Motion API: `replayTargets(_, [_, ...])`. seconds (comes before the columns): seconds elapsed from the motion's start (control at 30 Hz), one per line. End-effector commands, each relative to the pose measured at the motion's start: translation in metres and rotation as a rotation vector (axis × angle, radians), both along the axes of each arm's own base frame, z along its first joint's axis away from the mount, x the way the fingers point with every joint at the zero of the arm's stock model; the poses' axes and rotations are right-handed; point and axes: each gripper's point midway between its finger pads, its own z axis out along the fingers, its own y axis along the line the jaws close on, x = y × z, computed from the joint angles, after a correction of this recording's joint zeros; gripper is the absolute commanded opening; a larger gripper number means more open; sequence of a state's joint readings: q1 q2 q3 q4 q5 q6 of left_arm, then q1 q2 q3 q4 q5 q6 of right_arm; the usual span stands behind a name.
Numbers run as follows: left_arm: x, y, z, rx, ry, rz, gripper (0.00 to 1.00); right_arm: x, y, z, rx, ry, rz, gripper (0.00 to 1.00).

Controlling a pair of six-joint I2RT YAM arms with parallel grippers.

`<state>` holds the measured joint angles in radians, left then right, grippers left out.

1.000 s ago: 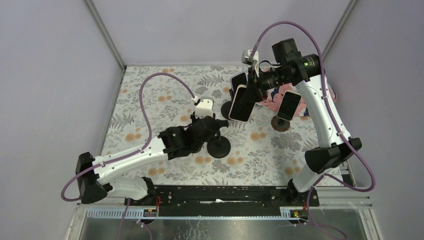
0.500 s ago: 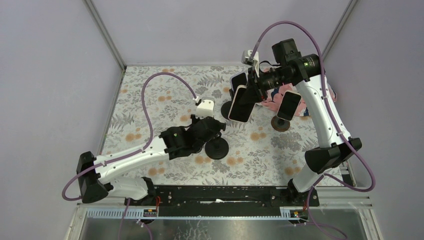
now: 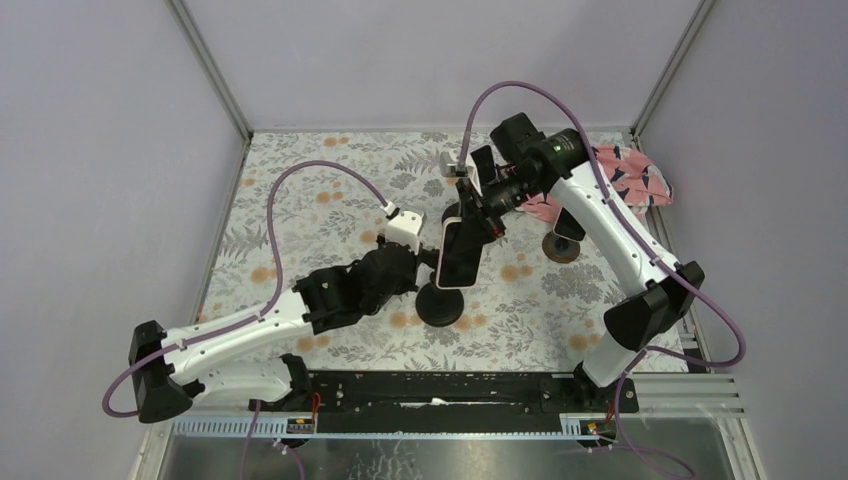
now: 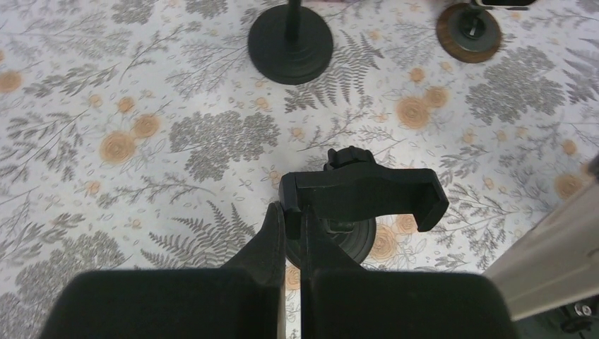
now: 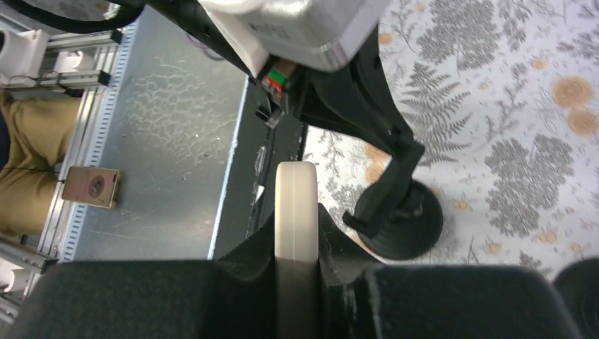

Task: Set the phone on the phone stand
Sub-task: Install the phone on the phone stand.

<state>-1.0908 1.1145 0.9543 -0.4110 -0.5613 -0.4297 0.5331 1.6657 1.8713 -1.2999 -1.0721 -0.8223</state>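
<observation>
Phone (image 3: 459,254) hangs in the air in my right gripper (image 3: 482,208), which grips it by its upper end. Its dark screen faces up toward the overhead camera and its white body slants down toward the near edge of the table (image 3: 300,200). On the right wrist view I see the phone edge-on (image 5: 297,212), a pale slab standing upright between the two black fingers (image 5: 337,258), which press flat against its faces on both sides. So those jaws are closed on the phone and nothing else. Its lower end sits over the phone stand (image 3: 441,306), close above the round black base from overhead, but the phone is not seated in it. My left gripper (image 3: 407,272) reaches in from the left at the stand's head. On the left wrist view the jaws are pinched together with only a thin slit between the fingers (image 4: 272,240), clamped on the left end of the stand's black cradle (image 4: 367,196). The cradle lies crosswise with its hooked arms turned down at each end, and the stand's base shows directly beneath it. The right wrist camera also catches that base (image 5: 402,224) on the floral cloth, with the left arm's wrist above it. Farther back stand a second black stand (image 4: 290,44) and a brown-based stand (image 3: 563,248), both well apart from the cradle. A pink cloth (image 3: 628,182) lies at the far right corner, behind the right arm.
</observation>
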Motion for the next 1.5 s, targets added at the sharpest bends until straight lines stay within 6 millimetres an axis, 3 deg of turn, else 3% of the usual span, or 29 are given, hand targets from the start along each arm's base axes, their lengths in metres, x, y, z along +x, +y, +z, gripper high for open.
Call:
replayTargets(0.0, [0.004, -0.029, 0.041, -0.165, -0.106, -0.119, 0.0, -0.017, 0.018, 0.026, 0.164, -0.006, 0.109, 0.0])
replayTargets(0.17, [0.001, -0.04, 0.046, -0.202, -0.113, -0.185, 0.0, -0.031, 0.035, 0.03, 0.21, -0.018, 0.201, 0.0])
replayTargets(0.3, [0.0, -0.043, 0.049, -0.233, -0.113, -0.211, 0.0, -0.041, 0.045, 0.019, 0.227, -0.04, 0.277, 0.0])
replayTargets(0.67, [-0.012, -0.046, 0.048, -0.316, -0.082, -0.315, 0.0, -0.048, 0.04, 0.004, 0.34, -0.219, 0.42, 0.0])
replayTargets(0.93, [-0.013, -0.04, 0.042, -0.331, -0.066, -0.314, 0.0, -0.031, 0.025, -0.023, 0.264, -0.286, 0.371, 0.0])
replayTargets(1.1, [-0.01, -0.038, 0.048, -0.351, -0.081, -0.299, 0.0, -0.037, 0.019, -0.04, 0.223, -0.24, 0.346, 0.0])
replayTargets(1.33, [-0.009, -0.039, 0.039, -0.316, -0.059, -0.303, 0.0, -0.019, 0.02, -0.026, 0.181, -0.229, 0.224, 0.0])
replayTargets(1.47, [-0.006, -0.033, 0.032, -0.275, -0.059, -0.281, 0.0, -0.006, 0.011, -0.025, 0.149, -0.217, 0.153, 0.0])
